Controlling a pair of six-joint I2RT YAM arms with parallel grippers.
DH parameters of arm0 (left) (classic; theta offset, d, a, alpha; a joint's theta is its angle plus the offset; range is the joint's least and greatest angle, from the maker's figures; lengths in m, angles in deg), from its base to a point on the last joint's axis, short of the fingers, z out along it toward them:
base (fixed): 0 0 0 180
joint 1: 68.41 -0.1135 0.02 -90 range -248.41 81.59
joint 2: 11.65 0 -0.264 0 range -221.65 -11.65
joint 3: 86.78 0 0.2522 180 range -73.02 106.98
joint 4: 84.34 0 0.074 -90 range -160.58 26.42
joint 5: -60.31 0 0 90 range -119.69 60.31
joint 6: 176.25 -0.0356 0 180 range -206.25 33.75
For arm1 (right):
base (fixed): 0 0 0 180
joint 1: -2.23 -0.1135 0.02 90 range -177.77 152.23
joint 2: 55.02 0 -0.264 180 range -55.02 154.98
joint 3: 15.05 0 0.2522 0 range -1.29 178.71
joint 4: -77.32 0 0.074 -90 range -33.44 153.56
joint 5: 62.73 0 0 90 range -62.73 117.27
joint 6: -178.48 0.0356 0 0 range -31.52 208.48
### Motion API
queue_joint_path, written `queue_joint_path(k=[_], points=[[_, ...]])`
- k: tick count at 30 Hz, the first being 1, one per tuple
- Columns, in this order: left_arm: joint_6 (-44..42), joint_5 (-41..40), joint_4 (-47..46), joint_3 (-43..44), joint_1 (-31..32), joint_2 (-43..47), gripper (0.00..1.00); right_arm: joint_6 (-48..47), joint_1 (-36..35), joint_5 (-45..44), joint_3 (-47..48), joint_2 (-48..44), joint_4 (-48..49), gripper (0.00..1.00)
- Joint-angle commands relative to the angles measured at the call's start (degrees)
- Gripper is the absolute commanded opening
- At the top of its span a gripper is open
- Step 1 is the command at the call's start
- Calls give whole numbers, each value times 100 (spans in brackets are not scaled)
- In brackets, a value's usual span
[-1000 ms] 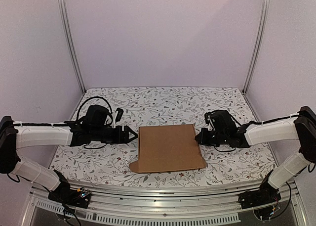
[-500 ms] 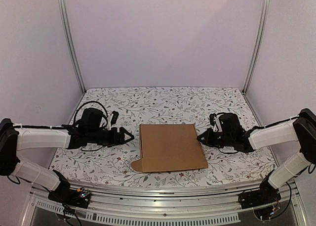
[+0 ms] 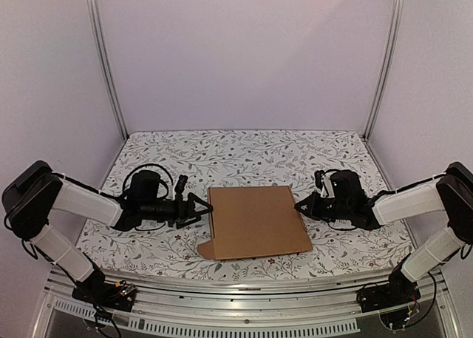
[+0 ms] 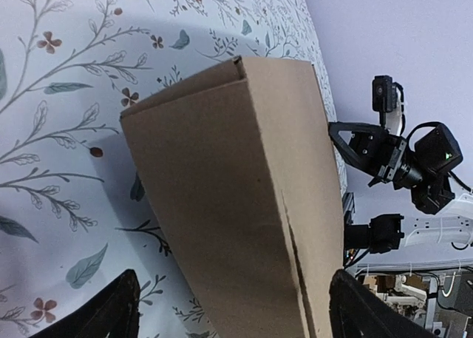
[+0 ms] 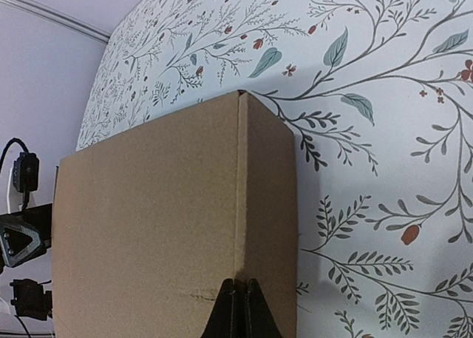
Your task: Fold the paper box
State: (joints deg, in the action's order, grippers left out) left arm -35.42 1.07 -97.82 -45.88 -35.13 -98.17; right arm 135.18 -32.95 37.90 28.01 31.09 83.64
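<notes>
The paper box (image 3: 255, 221) is a flat brown carton lying in the middle of the flowered table (image 3: 244, 149), with a small flap (image 3: 204, 247) sticking out at its front left corner. My left gripper (image 3: 202, 209) is low at the box's left side and open. In the left wrist view its fingers (image 4: 103, 312) stand wide on either side of the box (image 4: 236, 183). My right gripper (image 3: 298, 204) is shut, tips against the box's right edge. In the right wrist view the shut tips (image 5: 238, 284) sit on the crease of the box (image 5: 162, 220), with nothing between them.
Metal frame posts (image 3: 103, 57) and lilac walls enclose the table on three sides. An aluminium rail (image 3: 236, 286) with the arm bases runs along the near edge. Flowered cloth lies bare behind the box and at both sides.
My left arm has dropped lower and brought its gripper up to the box's left edge, jaws a bit wider. The right gripper eased slightly right and stayed shut. The box barely moved.
</notes>
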Motion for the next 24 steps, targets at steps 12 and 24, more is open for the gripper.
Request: queue_joint_path(k=[12, 24], points=[[1439, 794, -2813, -167, -63, -1542, 100, -12, 46, -67, -399, 310, -1243, 0], [2162, 1017, -3907, -83, -14, -2263, 87, 24, 44, -61, -416, 240, -1252, 0]])
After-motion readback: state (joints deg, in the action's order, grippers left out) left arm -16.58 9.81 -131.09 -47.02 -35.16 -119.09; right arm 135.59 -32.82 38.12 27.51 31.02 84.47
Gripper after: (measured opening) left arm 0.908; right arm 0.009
